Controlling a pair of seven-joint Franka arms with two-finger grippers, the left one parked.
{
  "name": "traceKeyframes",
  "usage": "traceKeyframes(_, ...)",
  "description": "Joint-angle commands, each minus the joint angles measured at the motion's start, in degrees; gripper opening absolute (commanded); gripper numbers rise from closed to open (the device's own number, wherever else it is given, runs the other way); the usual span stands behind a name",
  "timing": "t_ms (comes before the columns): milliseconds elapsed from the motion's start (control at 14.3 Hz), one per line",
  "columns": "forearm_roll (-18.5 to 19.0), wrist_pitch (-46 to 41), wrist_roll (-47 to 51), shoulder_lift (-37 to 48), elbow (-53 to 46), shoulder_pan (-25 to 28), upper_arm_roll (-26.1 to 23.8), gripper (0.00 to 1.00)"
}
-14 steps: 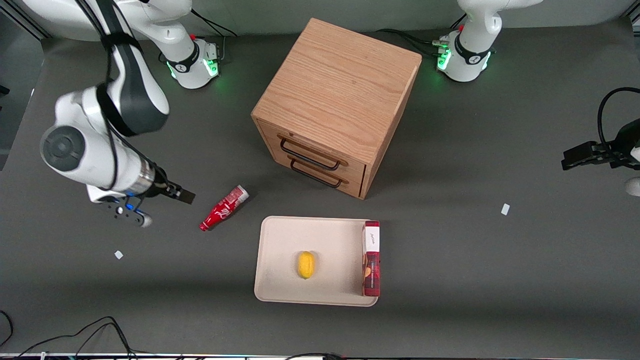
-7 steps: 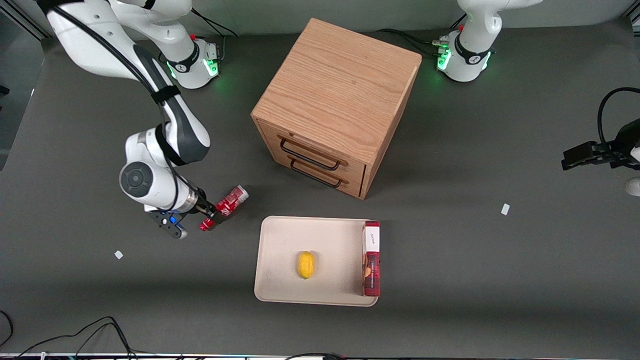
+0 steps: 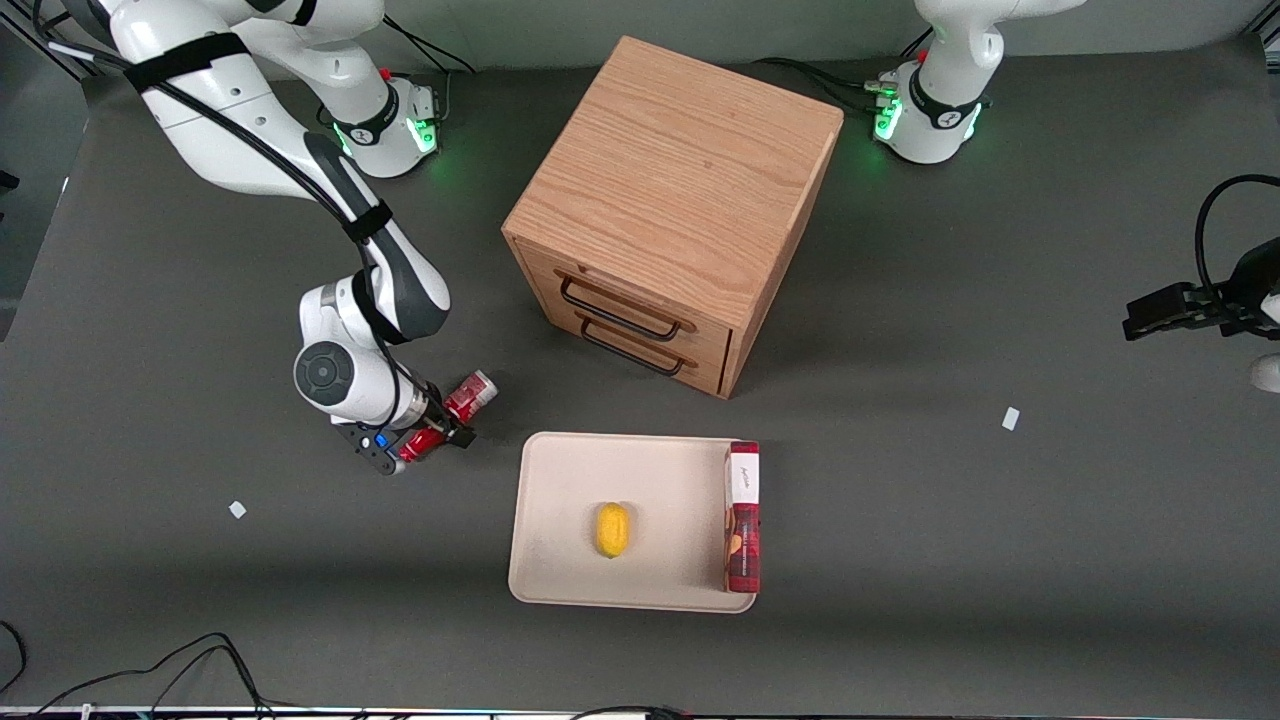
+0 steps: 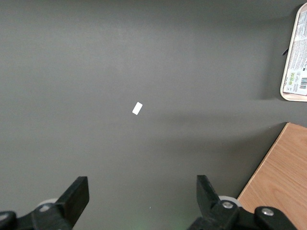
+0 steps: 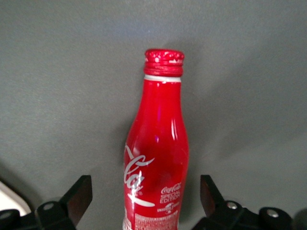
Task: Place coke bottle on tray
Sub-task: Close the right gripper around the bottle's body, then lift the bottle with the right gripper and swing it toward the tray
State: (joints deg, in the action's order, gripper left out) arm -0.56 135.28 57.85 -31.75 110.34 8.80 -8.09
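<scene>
Grey table (image 3: 1000, 560): coke bottle (image 3: 470, 395), tray (image 3: 560, 500), wooden cabinet (image 3: 680, 190).

Gripper (image 3: 440, 432) has moved in – now straddling coke bottle (image 3: 452, 415)

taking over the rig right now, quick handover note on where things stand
End effector: open, down at the table, fingers either side of the coke bottle, not closed on it.
Coke bottle: lying on the table beside the tray, in front of the wooden drawer cabinet.
Tray: holds a yellow lemon and a red box along one edge; bare space between.
Done: approach.
Left: close, lift, carry, set the bottle on the tray.
</scene>
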Motion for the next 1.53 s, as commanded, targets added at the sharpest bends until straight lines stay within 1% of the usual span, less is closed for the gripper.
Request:
traceKeyframes(0,-0.14,1.92,1.30,0.19,1.54,0.43,0.09,0.99)
traceKeyframes(70,-0.14,1.92,1.30,0.28,1.63,0.43,0.09,0.93)
traceKeyframes(140,-0.14,1.83,1.30,0.37,1.63,0.43,0.09,0.82)
traceKeyframes(209,-0.14,1.83,1.21,0.28,1.54,0.43,0.09,0.68)
traceKeyframes(349,-0.14,1.83,1.21,0.28,1.45,0.43,0.09,0.43)
traceKeyframes(419,-0.14,1.74,1.21,0.28,1.28,0.43,0.09,0.34)
traceKeyframes(558,-0.14,1.48,1.21,0.37,0.84,0.43,0.09,0.18)
traceKeyframes(628,-0.14,1.05,1.04,0.89,0.40,0.43,0.09,0.14)
traceKeyframes(767,-0.05,-0.27,0.33,2.73,-0.21,0.43,0.09,0.12)
traceKeyframes(1047,0.04,-14.75,-3.08,5.99,-8.55,-0.10,0.09,0.12)
traceKeyframes(1186,0.04,-20.81,-8.17,7.22,-13.37,-0.54,0.17,0.12)
traceKeyframes(1465,0.21,-33.74,-17.66,6.88,-27.25,-0.28,0.18,0.12)
